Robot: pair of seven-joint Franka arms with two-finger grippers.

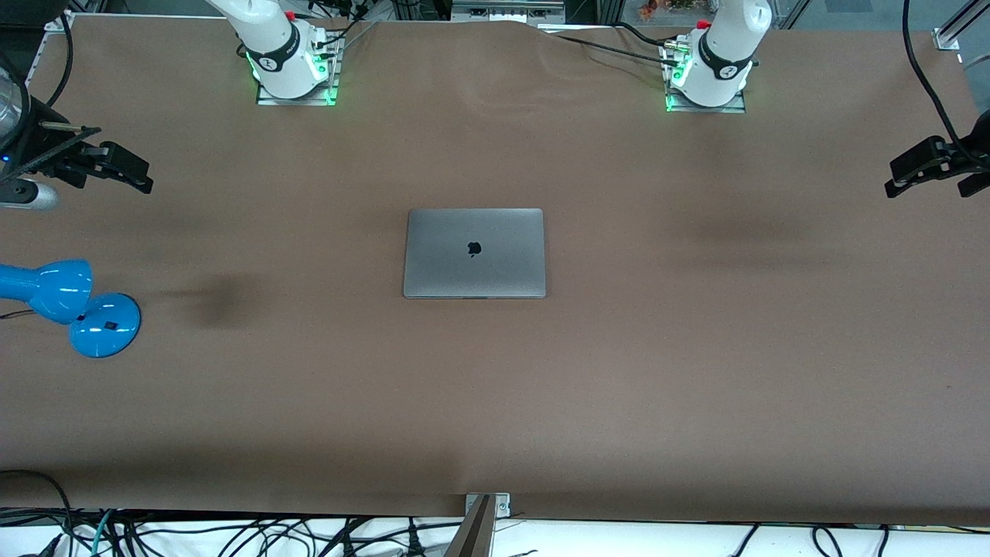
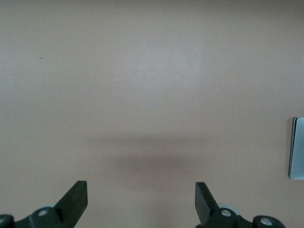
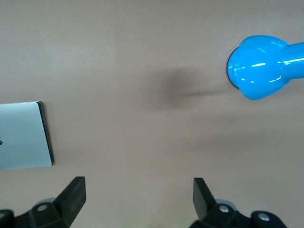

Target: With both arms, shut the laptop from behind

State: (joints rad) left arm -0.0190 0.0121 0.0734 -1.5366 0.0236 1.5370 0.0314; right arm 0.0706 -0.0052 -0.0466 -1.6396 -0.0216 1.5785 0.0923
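The laptop (image 1: 474, 252) lies shut and flat at the table's middle, its grey lid with the dark apple logo facing up. My left gripper (image 1: 928, 182) hangs open and empty high over bare table toward the left arm's end. In the left wrist view (image 2: 141, 199) only the laptop's edge (image 2: 297, 147) shows. My right gripper (image 1: 124, 174) hangs open and empty high over the table toward the right arm's end. The right wrist view (image 3: 139, 197) shows the laptop's corner (image 3: 21, 135). Neither gripper touches the laptop.
A blue desk lamp (image 1: 69, 305) stands near the table's edge at the right arm's end; it also shows in the right wrist view (image 3: 261, 66). The arm bases (image 1: 290, 62) (image 1: 708, 73) stand farthest from the camera. Cables (image 1: 232, 534) lie below the nearest edge.
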